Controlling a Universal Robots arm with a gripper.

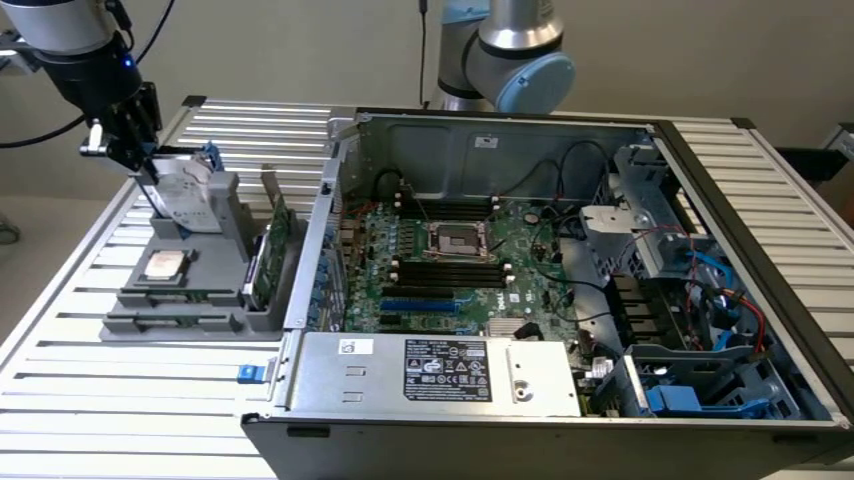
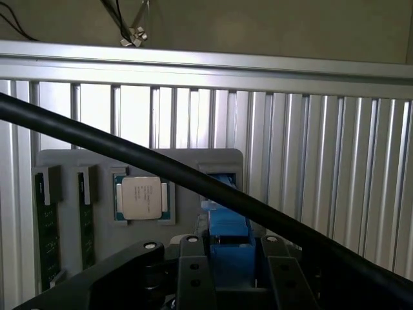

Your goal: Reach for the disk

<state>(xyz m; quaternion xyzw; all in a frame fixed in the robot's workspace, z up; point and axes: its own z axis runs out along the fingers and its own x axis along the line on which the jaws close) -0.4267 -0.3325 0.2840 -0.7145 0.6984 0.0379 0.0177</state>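
The disk (image 1: 187, 195) stands tilted on edge in a slot of the grey holder (image 1: 200, 305) at the exterior view's left, silver with a white label and blue rails. My gripper (image 1: 142, 172) hangs at its upper end. In the wrist view the disk's blue rail (image 2: 226, 226) sits between the two black fingers (image 2: 191, 271), which stand close on either side of it. The gripper (image 2: 231, 274) is partly open, and I see no firm clamp on the rail.
The holder (image 2: 77, 161) also carries a square silver CPU chip (image 1: 163, 265) (image 2: 143, 197) and green memory sticks (image 1: 274, 255) (image 2: 45, 226). An open computer case (image 1: 534, 280) fills the exterior view's right, with a second arm (image 1: 514, 60) behind it. A black cable (image 2: 129, 155) crosses the wrist view.
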